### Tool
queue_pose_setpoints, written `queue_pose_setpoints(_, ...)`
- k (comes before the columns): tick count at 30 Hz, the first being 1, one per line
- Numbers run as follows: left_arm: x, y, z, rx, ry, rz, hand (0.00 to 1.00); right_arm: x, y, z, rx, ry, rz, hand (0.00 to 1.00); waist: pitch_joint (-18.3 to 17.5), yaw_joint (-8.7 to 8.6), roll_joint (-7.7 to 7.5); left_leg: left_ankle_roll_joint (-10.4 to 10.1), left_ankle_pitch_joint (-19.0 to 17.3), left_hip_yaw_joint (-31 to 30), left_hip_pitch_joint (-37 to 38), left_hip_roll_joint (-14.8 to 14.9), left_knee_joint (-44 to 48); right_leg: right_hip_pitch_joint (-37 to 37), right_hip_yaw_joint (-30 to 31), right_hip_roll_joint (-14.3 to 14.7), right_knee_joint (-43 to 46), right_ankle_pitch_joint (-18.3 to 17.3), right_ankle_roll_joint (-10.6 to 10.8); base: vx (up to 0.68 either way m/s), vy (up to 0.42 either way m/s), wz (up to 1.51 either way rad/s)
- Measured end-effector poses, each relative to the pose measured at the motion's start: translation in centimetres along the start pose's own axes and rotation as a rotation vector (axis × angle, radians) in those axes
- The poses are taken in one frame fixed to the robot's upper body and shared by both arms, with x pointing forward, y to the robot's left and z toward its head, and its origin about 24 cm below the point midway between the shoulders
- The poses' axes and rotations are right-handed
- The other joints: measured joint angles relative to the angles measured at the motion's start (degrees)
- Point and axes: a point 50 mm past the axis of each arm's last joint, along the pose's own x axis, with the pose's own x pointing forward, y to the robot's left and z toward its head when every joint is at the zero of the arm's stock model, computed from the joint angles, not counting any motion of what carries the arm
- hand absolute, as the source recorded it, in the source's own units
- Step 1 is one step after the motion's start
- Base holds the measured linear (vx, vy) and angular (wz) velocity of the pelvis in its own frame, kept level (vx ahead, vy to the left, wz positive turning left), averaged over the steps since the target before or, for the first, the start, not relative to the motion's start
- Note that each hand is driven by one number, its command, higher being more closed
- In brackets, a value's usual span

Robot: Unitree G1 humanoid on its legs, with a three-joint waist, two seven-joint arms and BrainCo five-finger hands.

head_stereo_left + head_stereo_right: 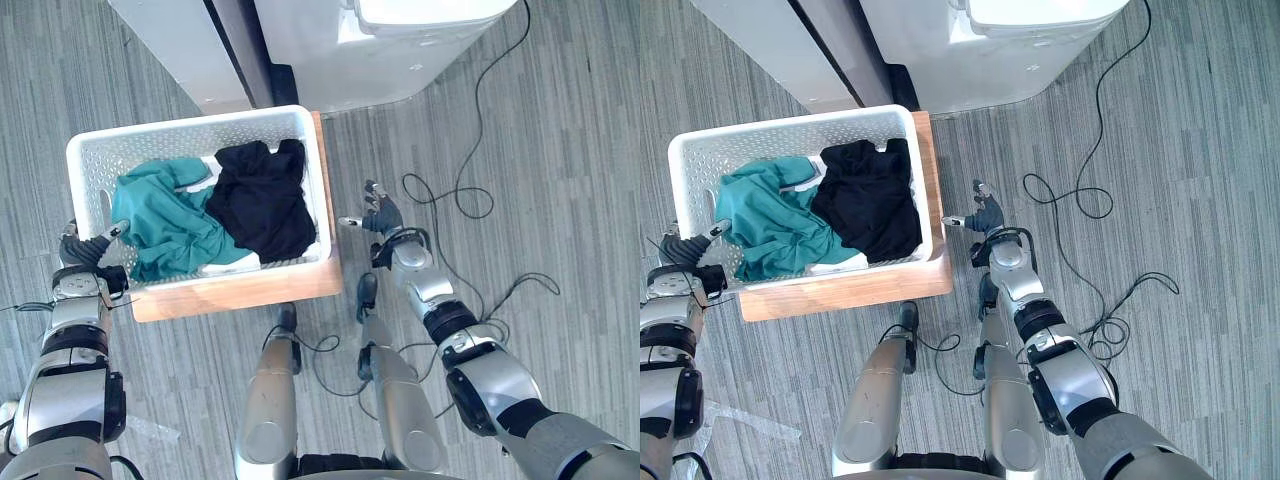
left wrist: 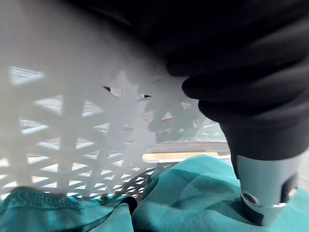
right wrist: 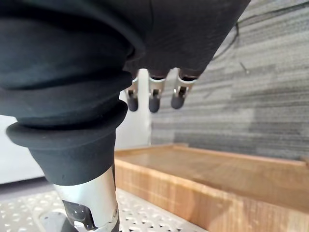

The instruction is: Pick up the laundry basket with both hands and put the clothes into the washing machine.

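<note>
A white perforated laundry basket (image 1: 190, 125) stands on a low wooden platform (image 1: 240, 290). In it lie a teal garment (image 1: 165, 220) on the left and a black garment (image 1: 260, 200) on the right. My left hand (image 1: 85, 250) is at the basket's near left corner, its thumb (image 2: 265, 188) over the rim and above the teal garment (image 2: 193, 193). My right hand (image 1: 383, 215) hangs open beside the basket's right side, a small gap away, with its fingers (image 3: 153, 96) above the floor just past the platform (image 3: 217, 174).
The white washing machine (image 1: 400, 40) stands just beyond the basket at the top. Another white unit (image 1: 170, 50) stands to its left, a dark gap between them. Grey plank floor (image 1: 560, 150) spreads to the right.
</note>
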Motion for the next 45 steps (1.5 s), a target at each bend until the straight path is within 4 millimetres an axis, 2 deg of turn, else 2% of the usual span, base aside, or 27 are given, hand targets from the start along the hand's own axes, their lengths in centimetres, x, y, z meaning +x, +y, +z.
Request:
queue_pose_setpoints(5, -0.1, -0.1, -0.2, -0.001, 0.005, -0.002, 0.00, -0.1, -0.4, 0.8, 0.002, -0.038, -0.014, 0.00, -0.02, -0.17, -0.04, 0.07, 0.04, 0.10, 0.02, -0.32, 0.06, 0.00, 0.33, -0.25, 0.00, 0.25, 0.33, 0.00, 0.000, 0.00)
queue_pose_setpoints(8, -0.2, 0.0, -0.8, 0.007, 0.015, 0.000, 0.00, -0.4, -0.5, 2.5, 0.020, -0.121, -0.027, 0.00, -0.05, -0.52, -0.09, 0.07, 0.03, 0.37, 0.15, -0.31, 0.09, 0.00, 0.68, -0.25, 0.00, 0.29, 0.39, -0.01, 0.007, -0.03)
queue_pose_setpoints(11, -0.3, 0.1, -1.2, 0.009, 0.024, 0.003, 0.00, -0.8, -0.6, 3.3, 0.076, -0.169, -0.035, 0.00, -0.07, -0.84, -0.11, 0.07, 0.02, 0.52, 0.22, -0.28, 0.11, 0.00, 0.86, -0.21, 0.00, 0.29, 0.39, 0.00, 0.001, -0.01)
queue_pose_setpoints(13, -0.5, 0.4, -2.0, 0.022, 0.041, 0.009, 0.00, -1.1, -0.5, 3.7, 0.138, -0.192, -0.026, 0.00, -0.10, -1.69, -0.16, 0.11, -0.02, 0.67, 0.23, -0.28, 0.19, -0.01, 1.06, -0.22, 0.00, 0.30, 0.41, -0.01, 0.003, -0.02)
queue_pose_setpoints(17, -0.6, 0.5, -2.4, 0.007, 0.050, 0.018, 0.00, -1.9, -0.2, 3.9, 0.243, -0.230, -0.005, 0.00, -0.10, -1.77, -0.17, 0.19, -0.09, 1.17, 0.40, -0.24, 0.31, -0.04, 1.67, -0.18, 0.00, 0.42, 0.59, -0.01, 0.005, -0.06)
queue_pose_setpoints(19, -0.6, 0.5, -2.5, 0.020, 0.052, 0.018, 0.00, -2.2, 0.2, 3.8, 0.269, -0.242, 0.014, 0.00, -0.20, -1.81, -0.33, 0.21, -0.13, 1.24, 0.36, -0.21, 0.50, -0.05, 1.79, -0.16, 0.00, 0.43, 0.60, 0.00, 0.000, 0.00)
queue_pose_setpoints(23, -0.6, 0.6, -2.5, 0.024, 0.051, 0.019, 0.00, -2.7, 2.3, 3.4, 0.306, -0.227, 0.120, 0.00, -0.43, -1.83, -0.72, 0.34, -0.24, 1.26, 0.00, -0.02, 1.21, -0.05, 1.85, -0.15, 0.00, 0.40, 0.77, -0.02, 0.000, 0.01)
queue_pose_setpoints(29, -0.5, 0.8, -1.9, 0.037, 0.034, 0.024, 0.00, -2.8, 4.7, 2.9, 0.325, -0.190, 0.178, 0.00, -1.54, -1.66, -1.34, 0.34, -0.22, 1.14, -1.61, 0.26, 1.78, -1.27, 1.86, -0.29, 0.02, 0.42, 1.11, -0.03, -0.001, 0.01)
queue_pose_setpoints(36, -0.3, 0.5, -1.2, 0.061, 0.010, 0.026, 0.00, -1.9, 5.1, 1.6, 0.265, -0.107, 0.160, 0.00, -1.75, -1.33, -1.35, 0.34, -0.20, 0.82, -2.24, 0.32, 2.17, -1.50, 1.55, -0.29, 0.02, 0.84, 0.68, -0.01, 0.000, 0.01)
queue_pose_setpoints(45, -0.2, -0.6, 0.3, 0.066, -0.041, 0.013, 0.00, -0.9, 6.0, 1.5, 0.210, -0.054, 0.140, 0.00, -3.17, 0.16, -1.33, -0.05, 0.08, -0.48, -4.37, 0.35, 2.21, -3.11, 0.38, -0.28, 0.01, 1.02, 0.43, -0.02, -0.006, 0.06)
